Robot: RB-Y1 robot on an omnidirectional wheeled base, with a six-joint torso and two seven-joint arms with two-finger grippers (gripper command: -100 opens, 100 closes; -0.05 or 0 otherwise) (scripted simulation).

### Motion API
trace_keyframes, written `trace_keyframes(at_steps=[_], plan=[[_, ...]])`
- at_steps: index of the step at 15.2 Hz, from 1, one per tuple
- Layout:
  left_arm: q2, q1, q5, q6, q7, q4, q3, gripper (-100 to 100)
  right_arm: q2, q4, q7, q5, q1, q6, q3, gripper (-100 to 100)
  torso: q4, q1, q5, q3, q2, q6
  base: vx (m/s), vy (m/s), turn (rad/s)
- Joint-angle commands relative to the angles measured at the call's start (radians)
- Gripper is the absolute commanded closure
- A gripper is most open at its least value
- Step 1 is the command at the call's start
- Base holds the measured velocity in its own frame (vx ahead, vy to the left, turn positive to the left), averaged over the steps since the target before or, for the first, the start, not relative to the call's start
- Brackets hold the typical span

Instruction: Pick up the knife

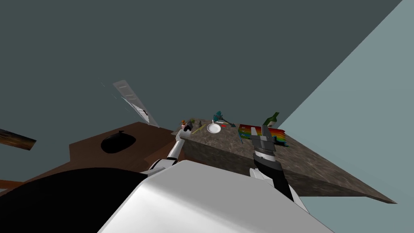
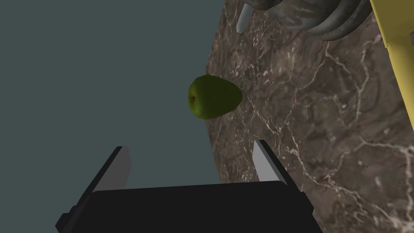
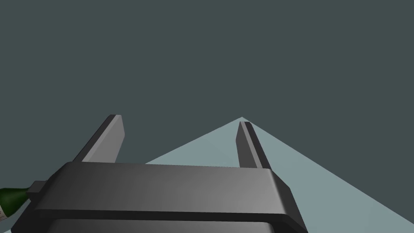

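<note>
A thin yellow bar, which may be the knife, lies on the brown marble counter between my left gripper and a white plate. The left wrist view shows a yellow edge on the marble, off to one side of the open left gripper. A green apple rests at the counter's edge just ahead of its fingers. My right gripper hovers open over a rainbow-striped mat; its fingers hold nothing.
A green bottle stands behind the mat and shows beside my right hand. Teal items sit at the counter's back. A grey curved object lies beyond the apple. A brown floor with a black oval is to the left.
</note>
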Motion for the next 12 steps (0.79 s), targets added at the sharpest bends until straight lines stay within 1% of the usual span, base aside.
trace_keyframes(at_steps=[1,2,3,4,5,6,7,8,9,10,11,12], plan=[[0.0,-0.014,-0.004,0.012,0.005,0.028,0.004,-100,0.0,0.0,0.0,0.0,0.0,0.0,0.0,0,0.0,0.0,0.0,0.0,0.0,0.0,0.003,-0.006,0.008],[0.004,-0.058,-0.016,0.06,0.033,0.064,0.018,-100,0.0,0.0,0.0,0.0,0.0,0.0,0.0,0,0.0,0.0,0.0,0.0,0.0,0.0,0.005,-0.012,-0.037],[0.004,-0.063,-0.016,0.071,0.033,0.083,0.018,-100,0.0,0.0,0.0,0.0,0.0,0.0,0.0,0,0.0,0.0,0.0,0.0,0.0,0.0,0.005,-0.013,-0.052],[0.004,-0.063,-0.016,0.071,0.033,0.085,0.018,-100,0.0,0.0,0.0,0.0,0.0,0.0,0.0,0,0.0,0.0,0.0,0.0,0.0,0.0,0.004,-0.008,-0.026],[0.007,-0.107,-0.028,0.106,0.061,0.126,0.032,-100,0.0,0.0,0.0,0.0,0.0,0.0,0.0,0,0.0,0.0,0.0,0.0,0.0,0.0,0.004,-0.012,-0.046],[0.007,-0.112,-0.028,0.123,0.061,0.142,0.032,-100,0.0,0.0,0.0,0.0,0.0,0.0,0.0,0,0.0,0.0,0.0,0.0,0.0,0.0,0.006,-0.014,-0.047],[0.007,-0.112,-0.028,0.13,0.061,0.142,0.032,-100,0.0,0.0,0.0,0.0,0.0,0.0,0.0,0,0.0,0.0,0.0,0.0,0.0,0.0,0.005,-0.012,-0.015],[0.01,-0.153,-0.04,0.158,0.088,0.183,0.046,-100,0.0,0.0,0.0,0.0,0.0,0.0,0.0,0,0.0,0.0,0.0,0.0,0.0,0.0,0.006,-0.014,-0.037],[0.01,-0.16,-0.04,0.175,0.088,0.199,0.046,-100,0.0,0.0,0.0,0.0,0.0,0.0,0.0,0,0.0,0.0,0.0,0.0,0.0,0.0,0.007,-0.014,-0.045],[0.01,-0.16,-0.04,0.188,0.088,0.199,0.046,-100,0.0,0.0,0.0,0.0,0.0,0.0,0.0,0,0.0,0.0,0.0,0.0,0.0,0.0,0.005,-0.01,-0.021],[0.012,-0.202,-0.051,0.218,0.115,0.235,0.06,-100,0.0,0.0,0.0,0.0,0.0,0.0,0.0,0,0.0,0.0,0.0,0.0,0.0,0.0,0.004,-0.013,-0.041],[0.012,-0.208,-0.051,0.239,0.115,0.252,0.06,-100,0.0,0.0,0.0,0.0,0.0,0.0,0.0,0,0.0,0.0,0.0,0.0,0.0,0.0,0.007,-0.013,-0.045]])
